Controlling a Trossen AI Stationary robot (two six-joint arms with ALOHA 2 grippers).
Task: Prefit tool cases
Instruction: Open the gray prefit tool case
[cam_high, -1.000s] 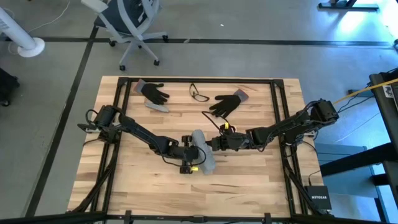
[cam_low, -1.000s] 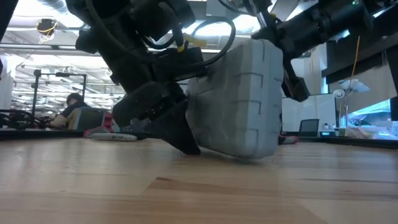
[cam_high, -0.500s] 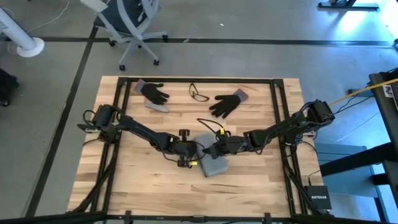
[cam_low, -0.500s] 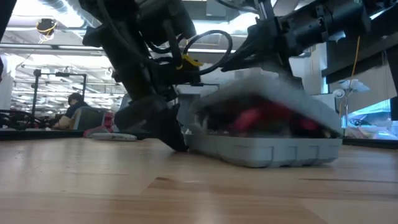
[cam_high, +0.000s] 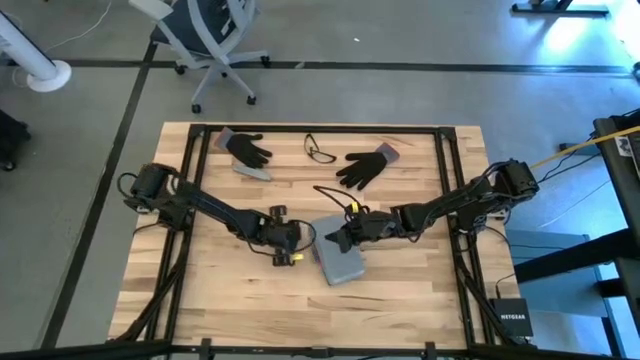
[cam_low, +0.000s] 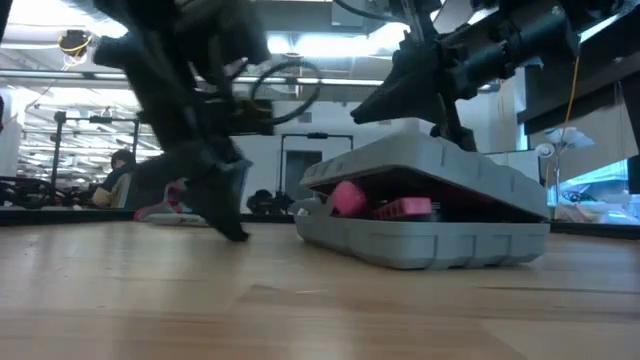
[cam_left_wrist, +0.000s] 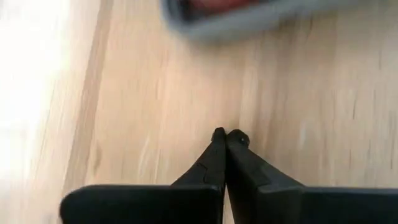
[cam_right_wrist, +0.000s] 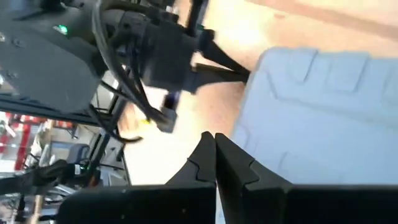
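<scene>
Left pincer (cam_high: 300, 240) clenched, beside tool case (cam_high: 338, 262); right pincer (cam_high: 327, 243) clenched, above lid

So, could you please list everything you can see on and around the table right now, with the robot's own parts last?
tool case: one, grey-blue, table centre, lid ajar, red items showing inside in the low view
gloves: two, black with grey cuffs, far side of the table, one left, one right
glasses: one pair, dark frame, between the gloves
table: one, light wood with a black frame
office chair: one, grey, on the floor beyond the table
person: one, seated far back in the room
left gripper: one, dark, shut, just left of the case, apart from it
right gripper: one, dark, shut, at the case lid's upper left edge
</scene>
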